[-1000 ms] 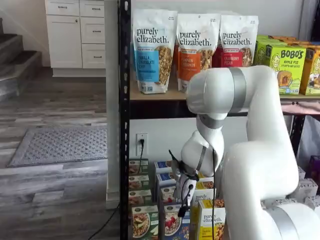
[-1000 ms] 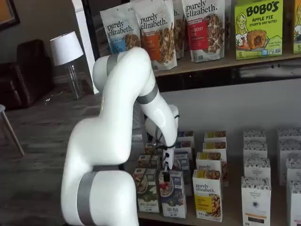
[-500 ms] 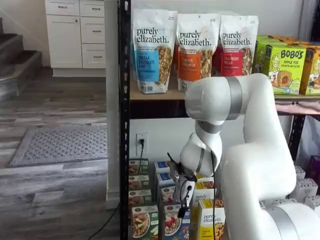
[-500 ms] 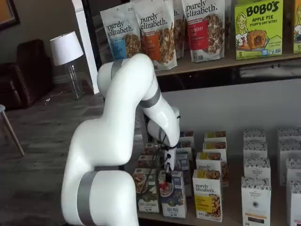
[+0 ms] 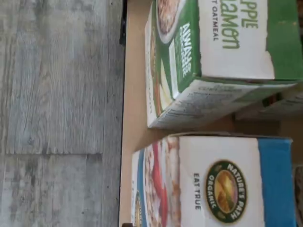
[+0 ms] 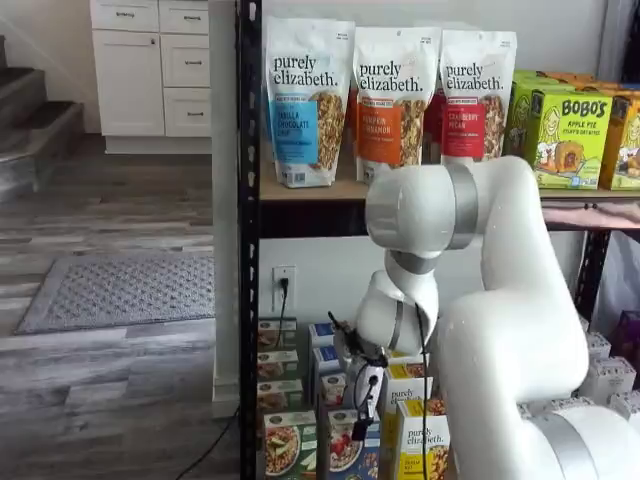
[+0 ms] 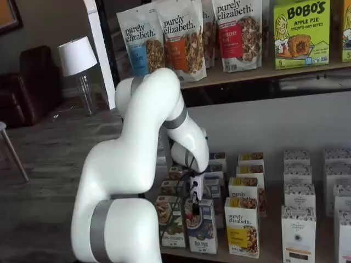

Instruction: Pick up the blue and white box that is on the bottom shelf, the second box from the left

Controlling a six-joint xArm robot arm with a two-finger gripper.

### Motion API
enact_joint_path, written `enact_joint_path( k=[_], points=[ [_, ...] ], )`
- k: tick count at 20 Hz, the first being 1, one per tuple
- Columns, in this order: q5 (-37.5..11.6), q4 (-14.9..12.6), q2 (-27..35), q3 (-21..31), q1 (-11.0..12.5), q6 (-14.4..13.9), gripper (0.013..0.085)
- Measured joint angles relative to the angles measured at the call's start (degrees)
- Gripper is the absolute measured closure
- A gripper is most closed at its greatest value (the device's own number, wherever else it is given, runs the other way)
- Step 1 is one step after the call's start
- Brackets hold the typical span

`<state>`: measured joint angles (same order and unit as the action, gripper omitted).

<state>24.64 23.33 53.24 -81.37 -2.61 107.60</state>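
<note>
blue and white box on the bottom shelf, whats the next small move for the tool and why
Probably a short further descent onto the blue and white box. In both shelf views the tool hangs just above that front carton's top, and the wrist view shows its white and blue top directly beneath, beside the green-fronted carton. Whether the tool's fingers are open cannot be told.

Arm's big elbow joint (image 6: pixel 415 208) dropped since 1.0 s ago: in a shelf view it now overlaps only the bottom of the granola bags. Gripper (image 7: pixel 194 206) came lower too, now right at the top of the blue and white box (image 7: pixel 201 226). Finger gap not readable.
</note>
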Motion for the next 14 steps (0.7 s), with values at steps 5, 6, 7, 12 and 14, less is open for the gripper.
enact_joint_path(
  k=[5,6,7,12,14],
  points=[
    [0.1,-1.8,1.0,-0.9,-0.6,-2.1,0.0130],
    [0.0,-2.1,1.1,-1.0,-0.6,-2.4,0.0130],
    [-0.1,-2.5,1.3,-1.2,-0.7,-2.9,0.0130],
    [-1.4,-6.1,2.4,-1.8,-1.0,-6.2,0.0130],
    [-1.6,-7.0,2.9,-2.2,-1.0,-7.0,0.0130]
  ],
)
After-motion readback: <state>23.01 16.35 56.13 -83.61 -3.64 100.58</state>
